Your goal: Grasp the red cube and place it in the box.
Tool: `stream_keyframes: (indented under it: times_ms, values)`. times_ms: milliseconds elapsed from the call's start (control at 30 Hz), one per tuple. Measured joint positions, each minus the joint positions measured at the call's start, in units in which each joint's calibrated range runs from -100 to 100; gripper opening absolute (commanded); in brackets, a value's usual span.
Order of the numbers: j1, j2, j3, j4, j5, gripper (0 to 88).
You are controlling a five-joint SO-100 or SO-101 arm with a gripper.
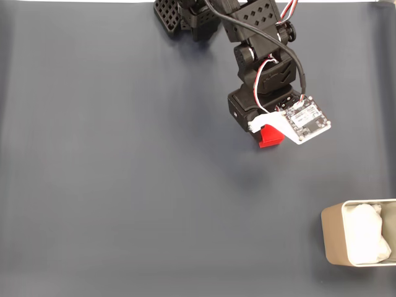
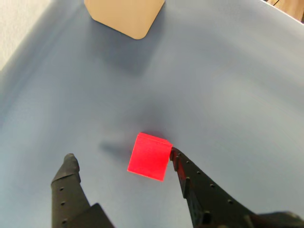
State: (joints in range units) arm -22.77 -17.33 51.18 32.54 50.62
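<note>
my end effector is spread wide with nothing held yet; in the wrist view the red cube sits between the two black fingers, its right edge touching or just beside the tip of the right-hand one, with a clear gap to the left one. in the fixed view the red cube lies on the dark grey worktop right of centre, half hidden under my wrist and its white camera bracket.

the cube looks light and rigid, with flat matte faces and crisp edges (probably printed plastic, so not very slippery). i judge it should take a firm squeeze without harm. it sits a little rotated to my fingers, so i would square up and close on two opposite flat faces, not on corners, or it may twist out.

the box is a cream, thin-walled tin with rounded corners, lined with crinkled white paper, at the worktop's lower right corner in the fixed view, well apart from the cube.
</note>
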Motion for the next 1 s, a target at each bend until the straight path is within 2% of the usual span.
stream_keyframes:
  times_ms: [1000]
  values:
    - [-3.3, 2.5, -2.9, -0.3, -0.8, 42.0]
